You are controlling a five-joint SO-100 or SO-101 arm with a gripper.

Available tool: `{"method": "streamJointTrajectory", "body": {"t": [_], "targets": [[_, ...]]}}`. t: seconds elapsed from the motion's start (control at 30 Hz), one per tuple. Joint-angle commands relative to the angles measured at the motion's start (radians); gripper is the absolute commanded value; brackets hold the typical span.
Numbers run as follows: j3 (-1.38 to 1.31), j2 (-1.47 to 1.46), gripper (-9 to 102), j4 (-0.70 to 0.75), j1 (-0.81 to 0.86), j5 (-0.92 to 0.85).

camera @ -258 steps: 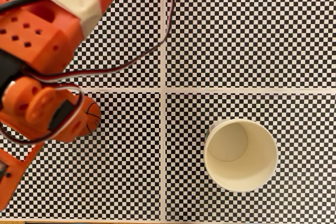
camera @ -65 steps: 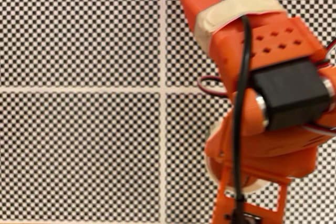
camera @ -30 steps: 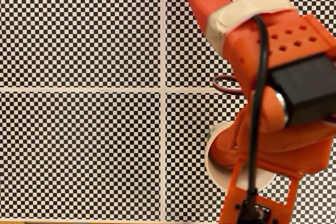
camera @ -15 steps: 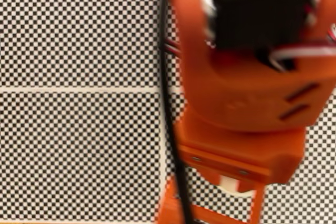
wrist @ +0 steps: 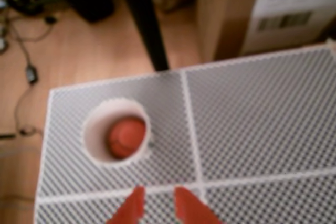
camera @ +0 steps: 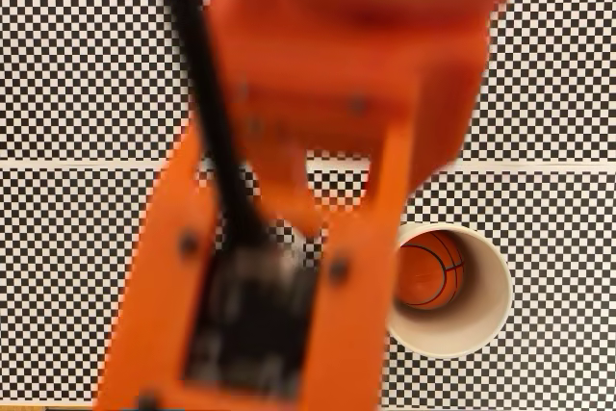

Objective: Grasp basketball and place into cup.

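Orange tool (wrist: 158,203) tips enter the wrist view from the bottom edge, two pointed fingers (wrist: 132,208) with a narrow gap between them and nothing held; the tool is released and empty, hanging above the tabletop (wrist: 252,124) on the near side of the cup (wrist: 94,129), apart from it. Close to the fixed camera, the blurred orange arm (camera: 318,93) fills the middle and left of that view, a black cable (camera: 207,113) running down it to a dark block near the bottom; the arm's edge overlaps the cup's left rim there.

Past the fingertips in the wrist view, the cream-white paper cup stands upright on the black-and-white checkered tabletop, just left of the pale line that runs away from the camera. The basketball (wrist: 126,137) lies inside the cup, resting on its floor toward the right wall. The fixed view (camera: 430,269) shows the same from above: the orange ball with black seams sits within the cup (camera: 486,310), toward its left and upper side, with pale inner wall visible around the rest.

Beyond the cup and the tabletop's far edge, the wrist view shows a wooden floor (wrist: 79,51) with loose cables (wrist: 26,72) to the left, a dark table leg (wrist: 149,30) behind the cup, and a cardboard box (wrist: 262,11) to the right
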Motion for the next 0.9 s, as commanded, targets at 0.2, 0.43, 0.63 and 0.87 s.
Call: {"method": "streamJointTrajectory", "body": {"t": [0.2, 0.43, 0.63, 0.87], "targets": [[0.356, 0.394, 0, -0.006, 0.057, -0.086], [0.566, 0.614, 0, -0.078, 0.100, -0.152], [0.867, 0.854, 0, -0.399, 0.081, -0.206], [1.192, 1.028, 0, -0.770, 0.055, -0.202]]}}
